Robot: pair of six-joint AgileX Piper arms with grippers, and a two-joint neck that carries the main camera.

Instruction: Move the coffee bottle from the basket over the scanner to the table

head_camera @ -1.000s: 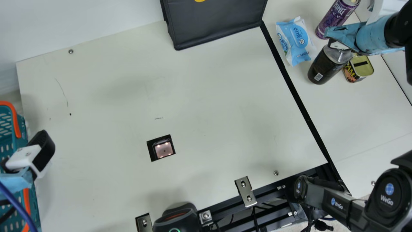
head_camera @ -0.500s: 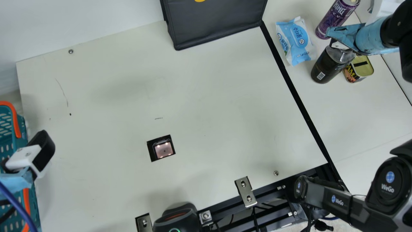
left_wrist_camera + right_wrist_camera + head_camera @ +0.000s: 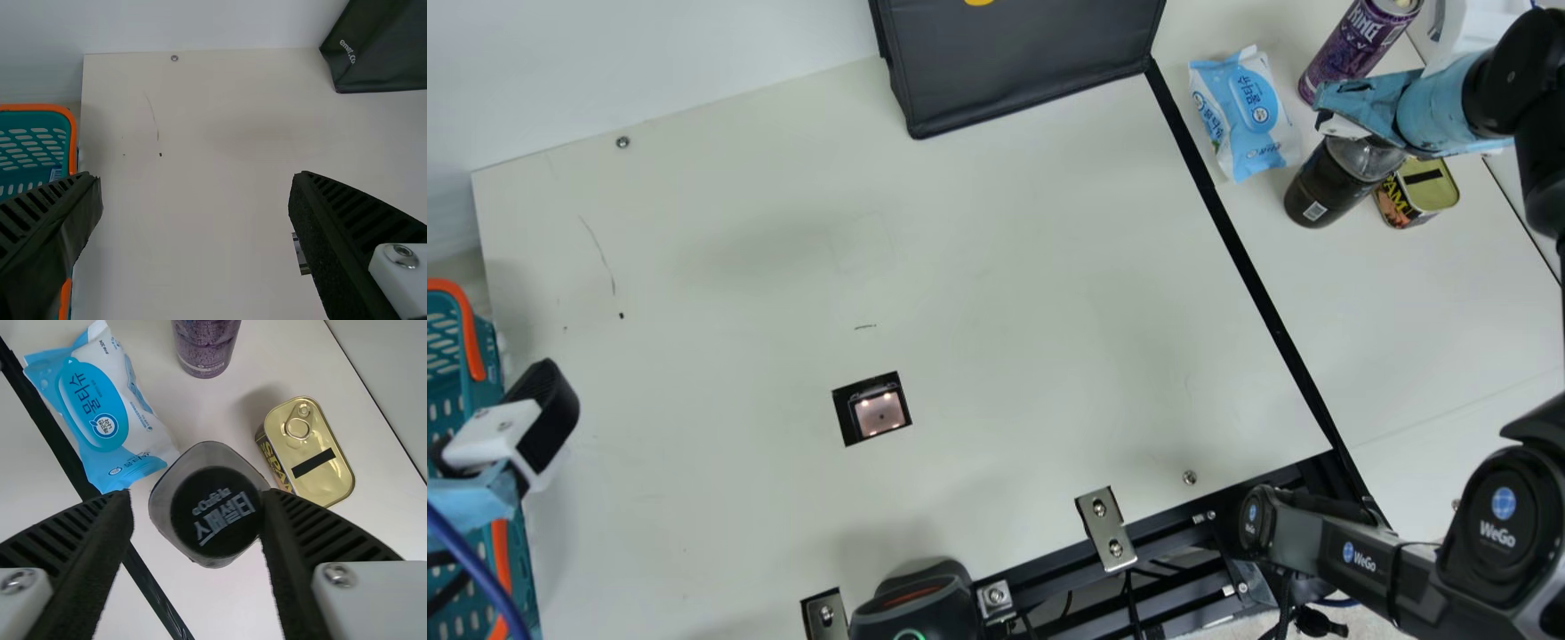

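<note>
The coffee bottle (image 3: 1329, 191) is standing on the table (image 3: 1449, 302) between the wipes pack (image 3: 1243, 111) and the gold-topped can (image 3: 1427, 184). The right gripper (image 3: 1347, 128) is hovering over it, spread wide; the left gripper (image 3: 543, 418) is hanging open by the basket (image 3: 467, 324).

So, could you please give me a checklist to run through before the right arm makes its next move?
1. Coffee bottle standing upright on the table: ok.
2. Right end effector open around the bottle's cap: ok, its fingers are apart.
3. Both right fingers free of the cap: cannot tell; one looks very close to it.
4. Bottle free of the wipes pack and the can: cannot tell, they sit close beside it.
5. Scanner window uncovered: ok.
6. Left end effector empty: ok.
</note>
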